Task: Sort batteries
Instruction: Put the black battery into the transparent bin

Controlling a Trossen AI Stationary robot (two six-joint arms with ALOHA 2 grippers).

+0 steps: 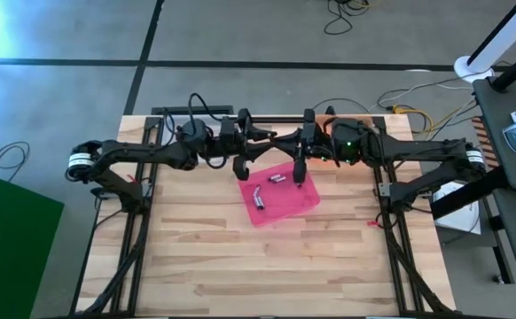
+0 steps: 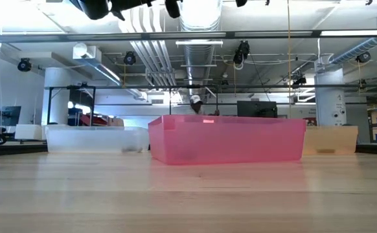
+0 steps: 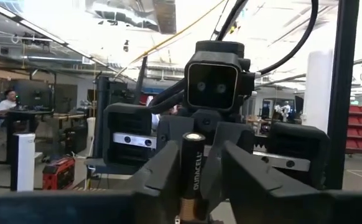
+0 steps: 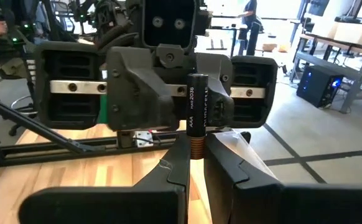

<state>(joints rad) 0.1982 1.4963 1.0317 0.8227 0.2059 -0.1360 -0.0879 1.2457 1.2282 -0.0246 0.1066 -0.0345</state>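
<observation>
Presently our left gripper [image 3: 193,186] pinches one Duracell battery [image 3: 192,171] upright at centre frame, our right gripper [image 4: 196,165] pinches the same AAA battery [image 4: 198,112]; more batteries [image 1: 271,182] lie in the pink tray [image 1: 298,206]. With grippers facing closely, we risk collision or slippage.

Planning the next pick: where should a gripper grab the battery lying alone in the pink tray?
Grip the lone battery mid-barrel, coming straight down, fingers straddling its width. It lies flat on the floor of the pink tray, and the walls probably block a sideways approach.
</observation>
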